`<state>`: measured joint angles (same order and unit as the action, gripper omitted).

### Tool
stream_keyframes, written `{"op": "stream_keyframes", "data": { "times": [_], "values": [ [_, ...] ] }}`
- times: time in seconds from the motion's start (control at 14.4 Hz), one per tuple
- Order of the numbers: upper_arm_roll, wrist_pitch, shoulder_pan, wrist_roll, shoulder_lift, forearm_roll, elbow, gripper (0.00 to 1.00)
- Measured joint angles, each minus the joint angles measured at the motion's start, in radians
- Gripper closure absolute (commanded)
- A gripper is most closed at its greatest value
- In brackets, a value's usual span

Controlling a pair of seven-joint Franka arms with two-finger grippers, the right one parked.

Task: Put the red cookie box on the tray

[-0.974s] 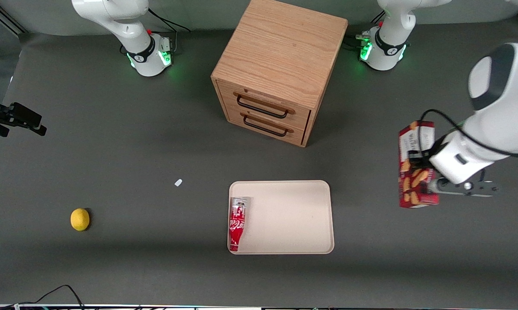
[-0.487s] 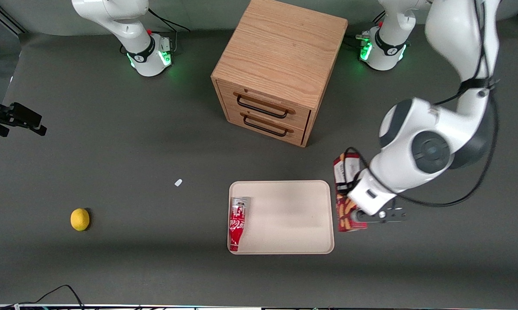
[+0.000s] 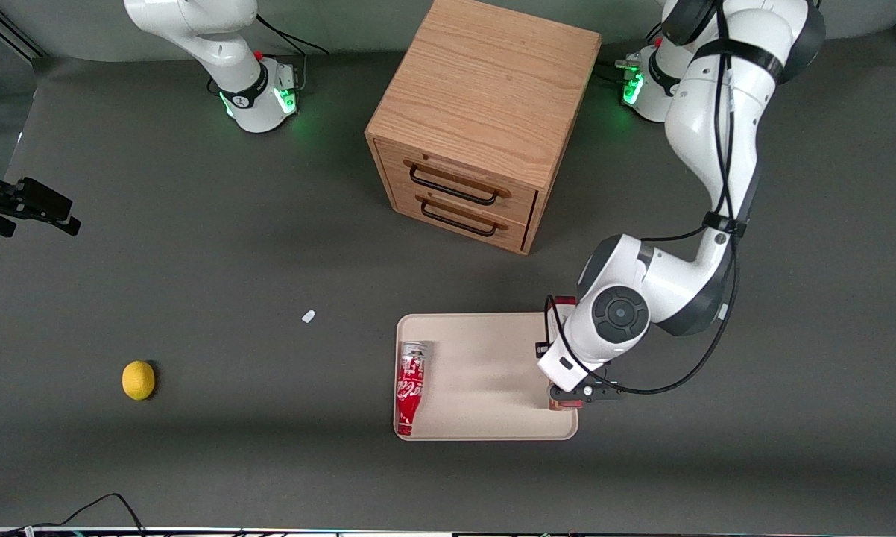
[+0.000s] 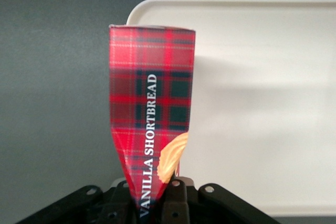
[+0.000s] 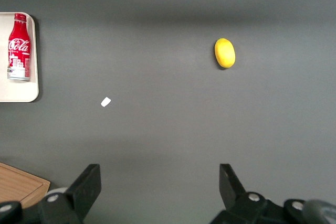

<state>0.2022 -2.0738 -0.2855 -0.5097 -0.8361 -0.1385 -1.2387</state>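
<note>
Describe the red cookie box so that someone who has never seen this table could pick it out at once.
Start at the wooden drawer cabinet; nearer the camera lies the beige tray. At the tray's edge toward the working arm's end, the gripper is shut on the red cookie box above it. Unlike the Coca-Cola bottle lying on the tray, it is a slim red tartan carton lettered "Vanilla Shortbread".

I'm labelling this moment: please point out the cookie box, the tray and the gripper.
cookie box (image 4: 149, 103): left wrist view, on its tartan side panel.
tray (image 3: 485, 321): front view, on its rim nearest the cabinet.
gripper (image 4: 157, 203): left wrist view, at the fingertips, shut on the box.
</note>
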Motion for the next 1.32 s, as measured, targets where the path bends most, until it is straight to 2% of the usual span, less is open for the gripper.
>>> {"op": "stream_keyframes", "data": {
  "times": [0.56,0.7,0.77,0.83,0.9,0.97,1.32],
  "values": [
    [-0.027,-0.083,-0.02,0.0,-0.048,-0.006,0.007,0.99],
    [-0.028,-0.086,-0.022,0.0,-0.052,-0.006,0.007,0.78],
    [-0.028,-0.087,-0.022,0.0,-0.053,-0.006,0.007,0.7],
    [-0.028,-0.088,-0.022,0.0,-0.054,-0.006,0.007,0.55],
    [-0.029,-0.088,-0.022,0.0,-0.054,-0.006,0.008,0.22],
    [-0.03,-0.089,-0.022,0.0,-0.053,-0.006,0.009,0.0],
    [-0.036,-0.124,-0.021,0.0,-0.051,-0.007,0.027,0.0]
  ]
}}
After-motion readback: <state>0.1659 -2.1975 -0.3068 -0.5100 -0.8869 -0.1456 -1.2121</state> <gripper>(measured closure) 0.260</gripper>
